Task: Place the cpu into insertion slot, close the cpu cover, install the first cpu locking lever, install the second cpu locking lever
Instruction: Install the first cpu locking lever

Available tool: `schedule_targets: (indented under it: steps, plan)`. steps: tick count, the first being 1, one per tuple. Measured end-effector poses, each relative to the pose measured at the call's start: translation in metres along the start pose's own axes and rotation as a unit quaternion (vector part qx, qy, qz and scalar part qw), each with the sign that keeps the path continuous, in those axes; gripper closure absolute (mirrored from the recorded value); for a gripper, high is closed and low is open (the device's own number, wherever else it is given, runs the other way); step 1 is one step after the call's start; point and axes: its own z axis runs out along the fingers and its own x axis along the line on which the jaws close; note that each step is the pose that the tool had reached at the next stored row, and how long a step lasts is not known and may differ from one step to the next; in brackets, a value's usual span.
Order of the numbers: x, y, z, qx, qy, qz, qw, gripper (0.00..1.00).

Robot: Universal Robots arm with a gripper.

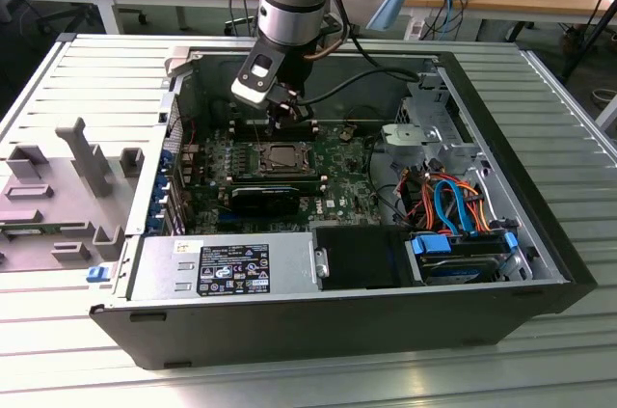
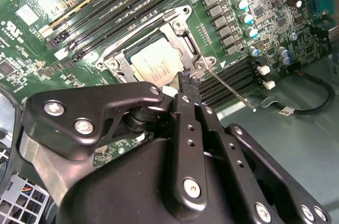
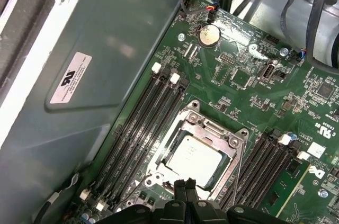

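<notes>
One cpu (image 3: 192,158) lies under the lowered cpu cover (image 3: 205,127); gripper (image 3: 185,184), fingers (image 3: 180,189) pressed together and empty, just beside that cover.

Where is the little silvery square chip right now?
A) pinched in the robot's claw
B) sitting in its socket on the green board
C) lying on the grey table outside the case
B: the cpu lies flat on the green board, framed by the cpu cover, with the gripper close by.
</notes>
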Motion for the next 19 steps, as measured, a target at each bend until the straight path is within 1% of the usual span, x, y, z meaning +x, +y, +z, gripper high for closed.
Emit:
schedule_targets:
  steps: [19]
  plan:
    - [0.0000, 0.0000, 0.0000, 0.0023, -0.0010, -0.025, 0.9997, 0.89]
